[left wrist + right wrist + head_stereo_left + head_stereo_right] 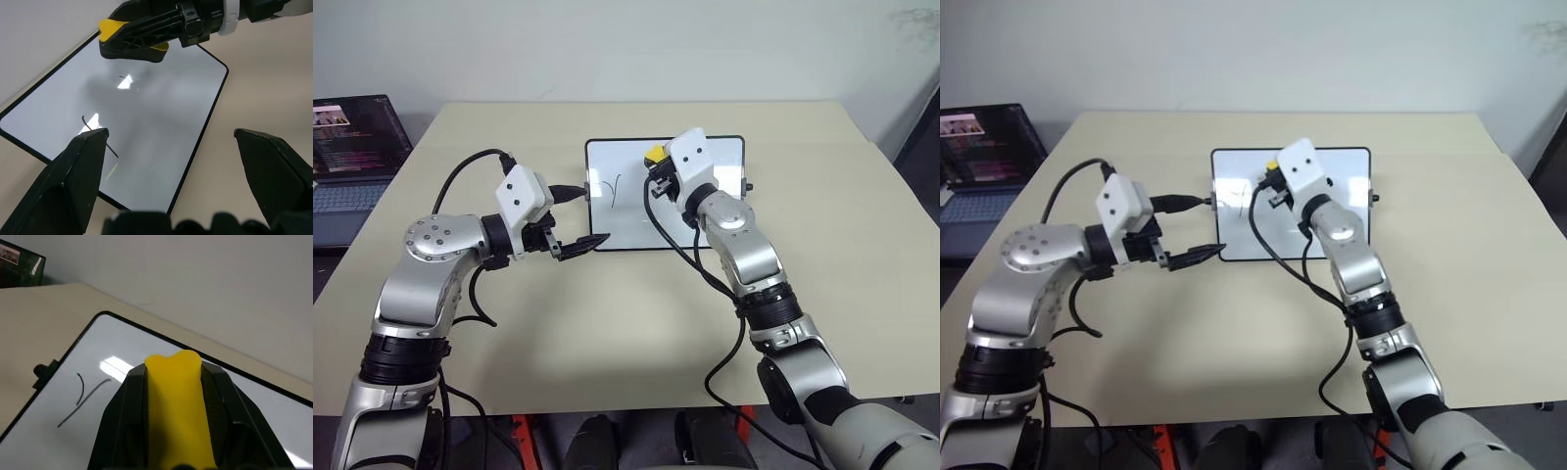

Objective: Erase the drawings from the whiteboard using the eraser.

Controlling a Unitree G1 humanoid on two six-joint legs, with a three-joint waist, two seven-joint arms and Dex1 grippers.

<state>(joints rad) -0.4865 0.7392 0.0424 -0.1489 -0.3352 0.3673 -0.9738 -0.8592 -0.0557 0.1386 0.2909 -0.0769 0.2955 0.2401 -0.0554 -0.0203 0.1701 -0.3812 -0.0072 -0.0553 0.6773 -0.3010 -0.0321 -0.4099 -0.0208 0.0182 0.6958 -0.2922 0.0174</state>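
Hovering nearest the bench's (607,333) front edge, left hand (576,231): two black fingers spread wide apart, nothing between them, tips just off the near-left corner of the whiteboard (636,220). Whiteboard: glossy white, thin black frame, rounded corners, small black knobs at the side edges; lying flat on the beige bench, around the middle and toward the far edge, long sides parallel to that edge. Drawings (80,396): one thin black mark of two crossing strokes visible on the board's left part, near the left knob; whether others lie under the right arm cannot be told. Right hand (177,382): fingers closed tight on the eraser (178,406), held above the board's far-middle area, clear of the surface as seen from the left wrist view. Eraser: yellow oblong block, its rounded end protruding past the fingertips toward the board's far edge. Beyond the bench's far-left corner, off the bench: open laptop (352,162), screen lit, keyboard facing the robot.
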